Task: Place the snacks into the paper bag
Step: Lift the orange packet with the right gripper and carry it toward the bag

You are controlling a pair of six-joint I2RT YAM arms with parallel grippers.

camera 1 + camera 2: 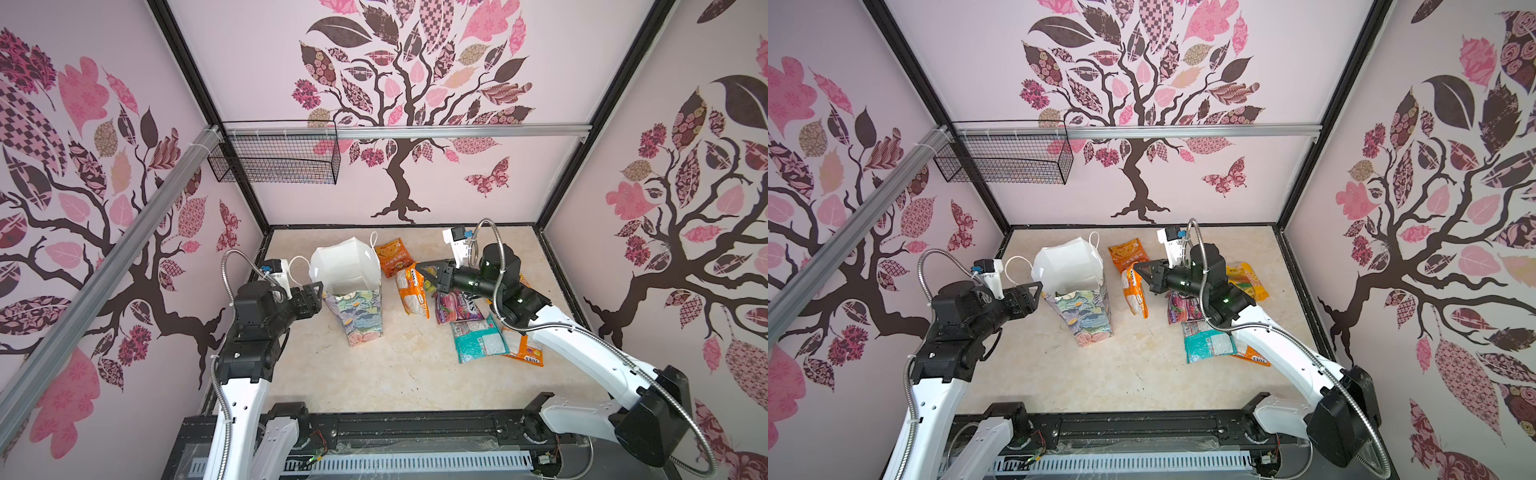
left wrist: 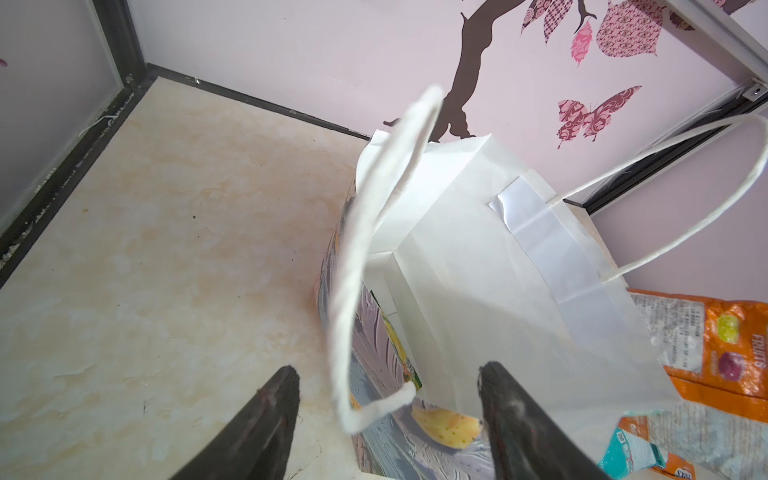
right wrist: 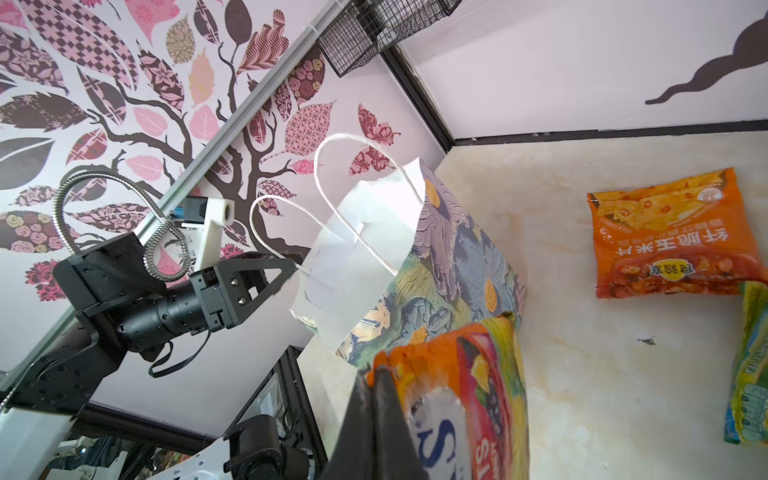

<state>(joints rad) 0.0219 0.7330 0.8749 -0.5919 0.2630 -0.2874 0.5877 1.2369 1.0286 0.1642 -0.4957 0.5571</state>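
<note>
While the right gripper (image 1: 418,266) pinches the orange-and-white packet (image 1: 411,293) just beside the paper bag (image 1: 357,318) on the bench (image 1: 374,374), left of centre | left gripper (image 2: 388,370) jaws wide at the bag's rim, holding nothing | risk — floppy packet clips the rim and the light bag tips, I reckon

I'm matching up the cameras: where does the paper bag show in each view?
Both top views: paper bag stands upright, left of centre.
Left wrist view: fills the middle, white inside showing.
Right wrist view: centre, floral side showing.
Shared landmark: open left gripper at its rim.
</note>
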